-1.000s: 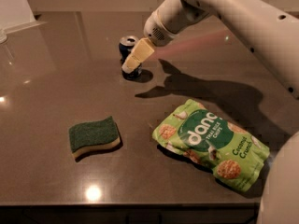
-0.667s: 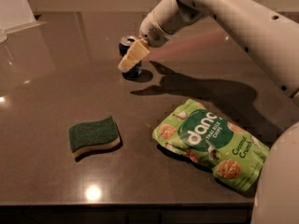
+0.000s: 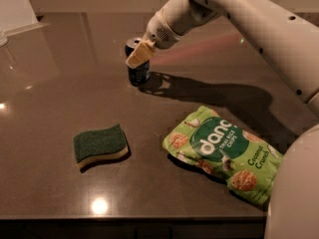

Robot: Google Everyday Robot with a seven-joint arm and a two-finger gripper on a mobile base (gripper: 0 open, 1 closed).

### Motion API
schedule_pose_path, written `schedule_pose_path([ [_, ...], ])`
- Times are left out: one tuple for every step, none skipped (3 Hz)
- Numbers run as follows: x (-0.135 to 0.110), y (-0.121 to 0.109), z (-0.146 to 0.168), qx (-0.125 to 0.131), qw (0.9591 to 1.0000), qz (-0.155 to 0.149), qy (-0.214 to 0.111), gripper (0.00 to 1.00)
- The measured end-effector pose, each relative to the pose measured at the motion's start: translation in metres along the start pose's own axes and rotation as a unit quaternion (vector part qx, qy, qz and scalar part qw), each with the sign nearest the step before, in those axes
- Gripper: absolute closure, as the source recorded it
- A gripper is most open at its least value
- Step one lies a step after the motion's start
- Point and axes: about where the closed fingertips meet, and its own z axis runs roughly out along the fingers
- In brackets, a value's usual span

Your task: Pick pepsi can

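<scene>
Lettering on the green chip bag (image 3: 224, 156) at near right is reading "Thai Rice Chips" and "Coconut Crunch". Far centre, the pepsi can (image 3: 138, 74) is standing upright, its markings unreadable, with the gripper (image 3: 136, 59) hanging against its top; whether it is gripping, I cannot tell. Near left, the sponge (image 3: 99, 144) is lying well apart, bare table (image 3: 55, 88) stretching between

The one table (image 3: 55, 88) bore one can (image 3: 139, 76), one sponge (image 3: 100, 144) and one bag of chips (image 3: 224, 152); one gripper (image 3: 138, 55) hung right at the can.
</scene>
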Motion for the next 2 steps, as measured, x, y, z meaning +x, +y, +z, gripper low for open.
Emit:
schedule_pose_path([
  [-0.015,0.01,-0.022,-0.007,0.9997,-0.012,-0.018,0.85],
  [-0.04,0.023,-0.055,-0.015,0.9985,-0.04,-0.035,1.0],
])
